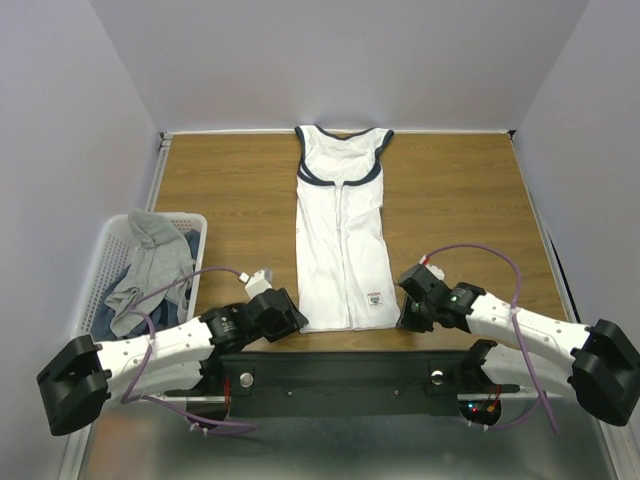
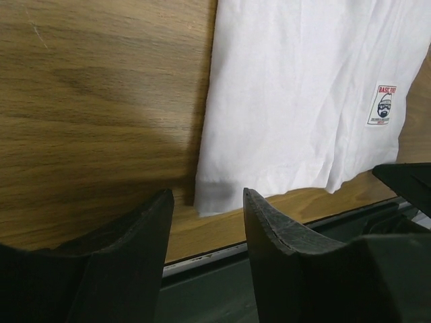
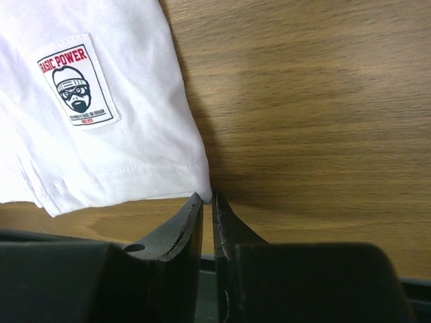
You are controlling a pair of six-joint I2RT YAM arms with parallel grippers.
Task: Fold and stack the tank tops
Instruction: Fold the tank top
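A white tank top (image 1: 340, 230) with navy-edged neck and armholes lies flat on the wooden table, narrow, with its neck at the far end and its hem toward me. My left gripper (image 1: 293, 313) stands open at the hem's left corner. In the left wrist view that corner of the tank top (image 2: 296, 87) lies on the table just past my left gripper (image 2: 207, 195). My right gripper (image 1: 404, 319) is at the hem's right corner. In the right wrist view my right gripper (image 3: 207, 199) is shut on the very tip of the tank top (image 3: 121, 148). Grey tank tops (image 1: 150, 265) lie crumpled in the basket.
A white lattice basket (image 1: 100, 262) stands at the table's left edge. A small printed label (image 3: 77, 81) is sewn near the hem's right corner. The black mounting rail (image 1: 350, 378) runs along the near table edge, close behind both grippers.
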